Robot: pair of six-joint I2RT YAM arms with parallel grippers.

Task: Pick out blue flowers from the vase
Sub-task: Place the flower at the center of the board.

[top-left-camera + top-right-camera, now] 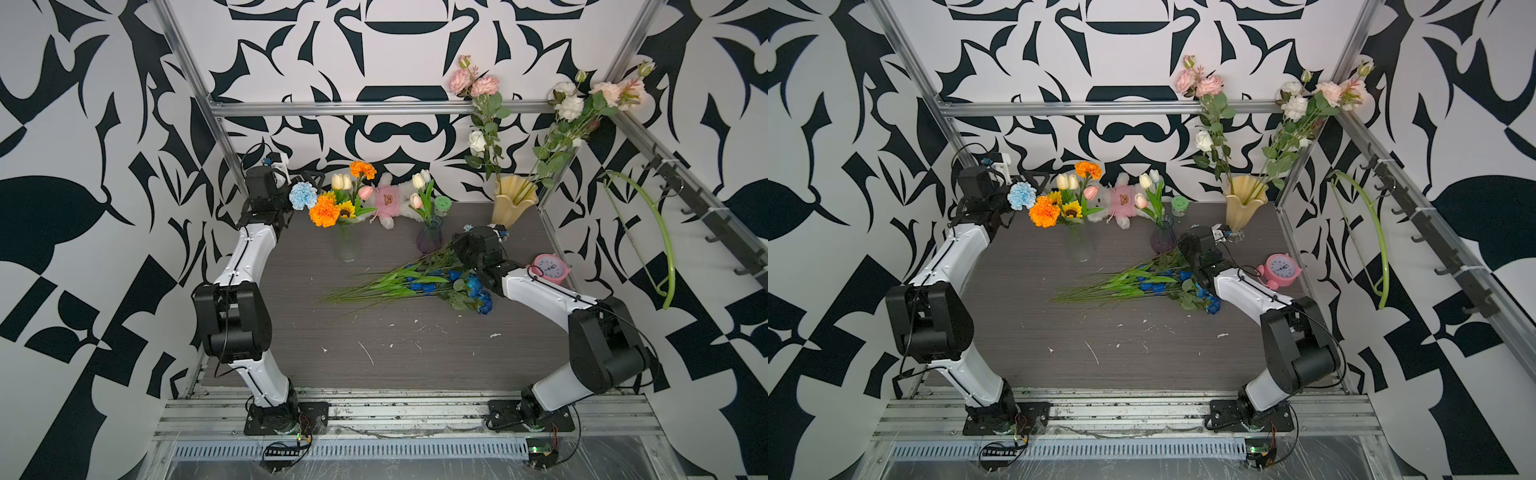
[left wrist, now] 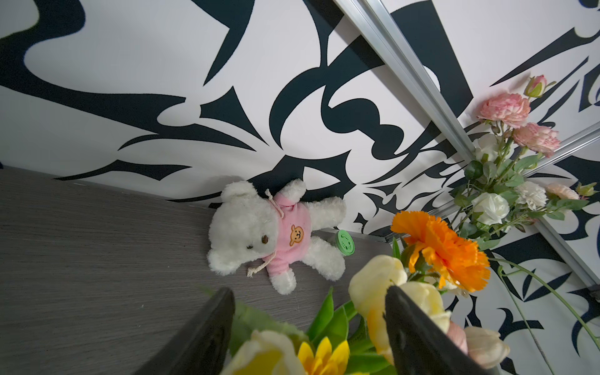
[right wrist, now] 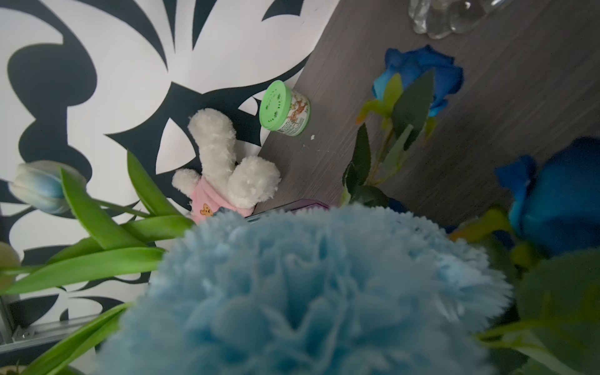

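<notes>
Right wrist view: pale-blue carnation (image 3: 308,292) fills the lens, blue roses (image 3: 418,78) close beside it. Both top views show the blue pile (image 1: 419,282) of roses and tulips lying on the table (image 1: 374,353), out of any vase. Right gripper (image 1: 468,233) is hidden by bloom and wrist; clamped or released, cannot tell. Left gripper (image 2: 308,292) is spread wide, grasping nothing, among the clear vase (image 1: 347,249) bouquet. Judged left to do: second carnation (image 1: 303,195) at that bouquet's edge, possibly a bluish tulip (image 3: 39,188)
</notes>
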